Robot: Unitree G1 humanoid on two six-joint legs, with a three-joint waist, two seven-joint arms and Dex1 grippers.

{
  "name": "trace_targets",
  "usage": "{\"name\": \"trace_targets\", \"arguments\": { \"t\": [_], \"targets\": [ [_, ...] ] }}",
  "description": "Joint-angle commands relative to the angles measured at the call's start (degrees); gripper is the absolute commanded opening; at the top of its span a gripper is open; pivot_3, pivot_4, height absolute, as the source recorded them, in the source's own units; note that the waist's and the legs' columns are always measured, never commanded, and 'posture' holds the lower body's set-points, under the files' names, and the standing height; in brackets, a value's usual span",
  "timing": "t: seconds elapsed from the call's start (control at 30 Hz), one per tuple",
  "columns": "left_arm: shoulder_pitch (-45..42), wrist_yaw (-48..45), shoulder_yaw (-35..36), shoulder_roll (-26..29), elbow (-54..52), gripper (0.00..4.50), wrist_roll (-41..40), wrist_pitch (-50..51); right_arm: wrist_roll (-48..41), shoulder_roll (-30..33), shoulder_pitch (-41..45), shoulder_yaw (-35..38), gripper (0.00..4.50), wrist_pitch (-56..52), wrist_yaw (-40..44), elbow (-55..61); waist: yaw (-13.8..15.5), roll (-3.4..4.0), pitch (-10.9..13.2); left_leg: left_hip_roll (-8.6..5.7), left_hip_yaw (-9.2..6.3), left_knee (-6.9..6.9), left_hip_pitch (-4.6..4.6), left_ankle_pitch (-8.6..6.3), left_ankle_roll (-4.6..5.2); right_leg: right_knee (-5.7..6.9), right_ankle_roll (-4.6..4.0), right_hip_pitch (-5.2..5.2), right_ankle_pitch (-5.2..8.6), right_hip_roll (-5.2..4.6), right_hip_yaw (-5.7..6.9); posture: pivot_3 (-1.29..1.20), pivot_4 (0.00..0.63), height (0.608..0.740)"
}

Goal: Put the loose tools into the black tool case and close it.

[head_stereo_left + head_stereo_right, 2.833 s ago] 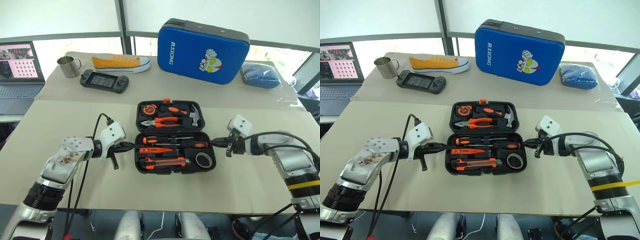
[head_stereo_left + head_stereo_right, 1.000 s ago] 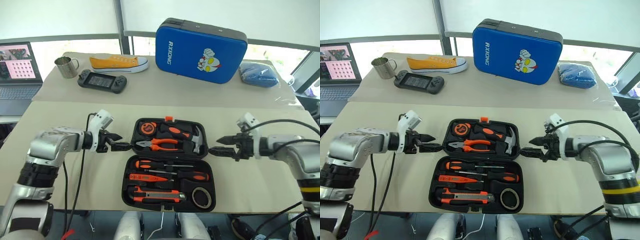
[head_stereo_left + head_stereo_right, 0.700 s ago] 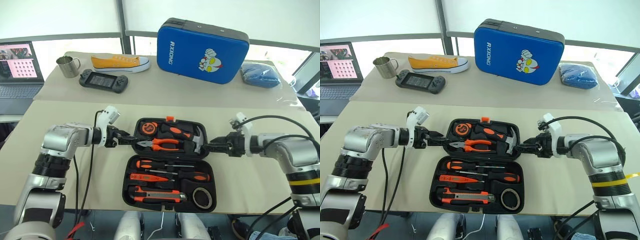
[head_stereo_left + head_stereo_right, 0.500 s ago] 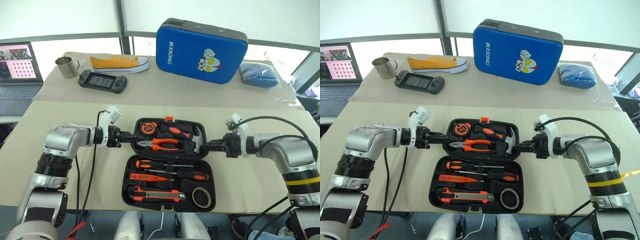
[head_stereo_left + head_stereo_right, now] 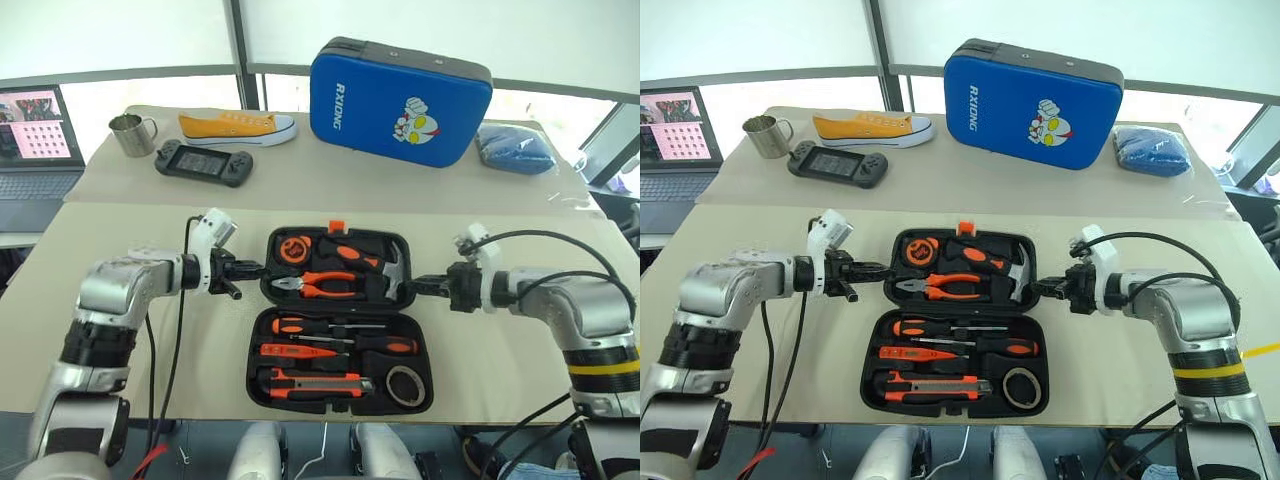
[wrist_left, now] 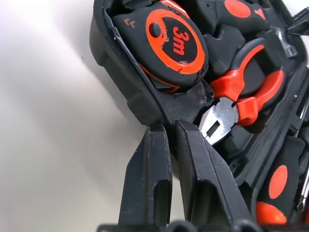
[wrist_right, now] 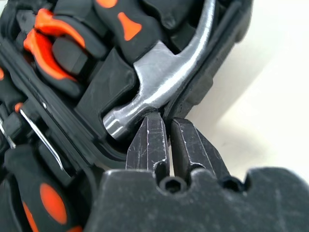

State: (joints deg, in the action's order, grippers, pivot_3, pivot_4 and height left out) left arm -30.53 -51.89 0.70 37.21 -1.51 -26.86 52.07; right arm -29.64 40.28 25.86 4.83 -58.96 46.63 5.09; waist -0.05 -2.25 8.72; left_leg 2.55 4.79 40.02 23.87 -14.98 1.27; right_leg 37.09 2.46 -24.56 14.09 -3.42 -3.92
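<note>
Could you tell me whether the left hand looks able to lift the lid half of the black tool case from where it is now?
Probably yes. The left hand is shut on the lid's left rim of the black tool case, beside the tape measure, with nothing above the lid. The right hand is shut on the opposite rim.

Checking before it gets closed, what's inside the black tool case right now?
Far half of the black tool case: tape measure, pliers, hammer. Near half: screwdrivers, utility knife, tape roll. Anything beneath the tools is hidden.
</note>
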Motion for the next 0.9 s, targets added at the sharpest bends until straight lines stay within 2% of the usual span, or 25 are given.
{"name": "trace_targets", "arguments": {
  "t": [0.03, 0.27, 0.47, 0.63, 0.83, 0.87, 0.9],
  "targets": [
    [-1.18, 1.01, 1.81, -3.26, -8.34, 0.01, -1.17, -8.51, -2.71, -1.61, 1.97, 4.83, 0.0, 5.17, -1.49, 8.15, 0.3, 0.0, 0.01, -0.02, 0.01, 0.03, 0.04, 0.0, 0.0, -0.01, 0.02, -0.02, -0.01, -0.01, 0.01, 0.0, 0.15, 0.74],
    [6.64, 8.26, 0.96, -6.16, -12.6, 0.01, 7.43, -22.97, 6.09, -0.3, -8.85, 2.17, 0.0, 18.83, -3.07, 14.81, 0.57, 0.01, 0.01, -0.02, 0.04, -0.17, 0.06, -0.03, 0.03, -0.12, 0.03, -0.03, -0.01, -0.01, 0.01, 0.0, 0.15, 0.74],
    [14.07, 14.26, -1.18, -7.48, -11.38, 0.01, 17.11, -37.3, 16.55, -1.64, -17.17, -0.66, 0.0, 35.94, -7.04, 14.16, 0.62, 0.01, -0.01, -0.01, 0.1, -0.17, -0.04, -0.05, 0.06, -0.34, 0.04, 0.11, -0.02, -0.01, 0.01, 0.0, 0.15, 0.74],
    [20.38, 17.85, -0.54, -6.99, -11.38, 0.01, 22.42, -48.13, 22.63, -2.1, -22.59, 0.16, 0.0, 50.26, -9.76, 12.06, 0.55, 0.03, -0.03, 0.02, 0.18, -0.2, -0.34, -0.07, 0.07, -0.34, 0.04, 0.35, -0.02, -0.01, 0.0, 0.0, 0.15, 0.74],
    [27.3, 21.91, 2.7, -7.31, -15.77, 0.01, 23.14, -49.3, 28.61, -1.43, -29.13, 1.06, 0.0, 65.14, -12.26, 9.84, 0.49, 0.04, -0.03, 0.05, 0.18, -0.21, -0.48, -0.06, 0.07, -0.3, 0.03, 0.43, -0.02, -0.01, -0.04, 0.0, 0.15, 0.74],
    [28.24, 22.25, 3.04, -7.27, -16.68, 0.78, 22.98, -48.9, 29.2, -1.22, -30.04, 1.15, 0.0, 66.85, -12.3, 9.79, 0.45, 0.05, -0.04, 0.06, 0.18, -0.22, -0.5, -0.07, 0.06, -0.3, 0.03, 0.44, -0.01, -0.01, -0.05, 0.0, 0.15, 0.74],
    [29.37, 22.39, 3.61, -7.29, -17.74, 1.0, 22.24, -47.72, 29.75, -0.9, -31.24, 1.31, 0.0, 68.64, -12.26, 9.86, 0.43, 0.06, -0.05, 0.06, 0.18, -0.23, -0.53, -0.07, 0.07, -0.29, 0.03, 0.44, -0.01, -0.01, -0.06, 0.0, 0.15, 0.74]
  ]
}}
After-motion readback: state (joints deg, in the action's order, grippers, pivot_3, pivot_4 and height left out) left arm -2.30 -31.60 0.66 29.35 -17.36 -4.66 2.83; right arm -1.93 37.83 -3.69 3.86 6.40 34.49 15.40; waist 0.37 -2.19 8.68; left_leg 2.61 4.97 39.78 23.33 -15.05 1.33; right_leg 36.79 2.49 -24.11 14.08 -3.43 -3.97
